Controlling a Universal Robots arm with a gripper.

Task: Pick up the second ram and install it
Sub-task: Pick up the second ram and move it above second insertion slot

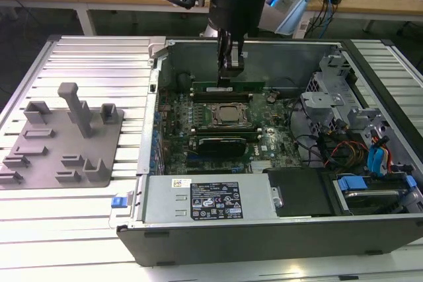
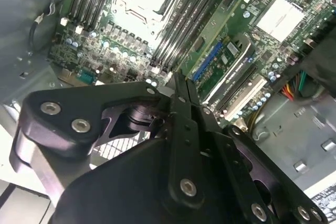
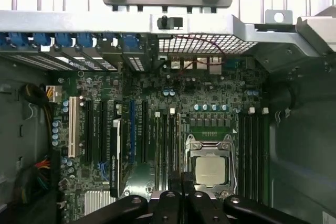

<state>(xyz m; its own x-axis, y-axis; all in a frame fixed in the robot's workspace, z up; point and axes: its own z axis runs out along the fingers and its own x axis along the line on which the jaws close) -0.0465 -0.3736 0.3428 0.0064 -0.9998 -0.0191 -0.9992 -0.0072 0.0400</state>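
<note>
My gripper (image 1: 228, 78) hangs inside the open computer case, its two black fingers pressed together on the top edge of a thin ram stick. In the exterior view the long green ram stick (image 1: 228, 87) hangs above the board, directly under my fingertips. Whether it is the second ram I cannot tell. In both wrist views the shut fingertips (image 3: 184, 176) (image 2: 180, 80) hover over the motherboard's memory slots (image 3: 168, 145) next to the CPU (image 3: 210, 170).
A grey fixture plate (image 1: 63, 137) with empty holders lies at the exterior view's left. Inside the case are a black card (image 1: 225, 144), the power supply (image 1: 208, 199), a grey drive cage (image 1: 337, 97) and cables (image 1: 344, 150). Case walls (image 1: 158, 97) surround the board.
</note>
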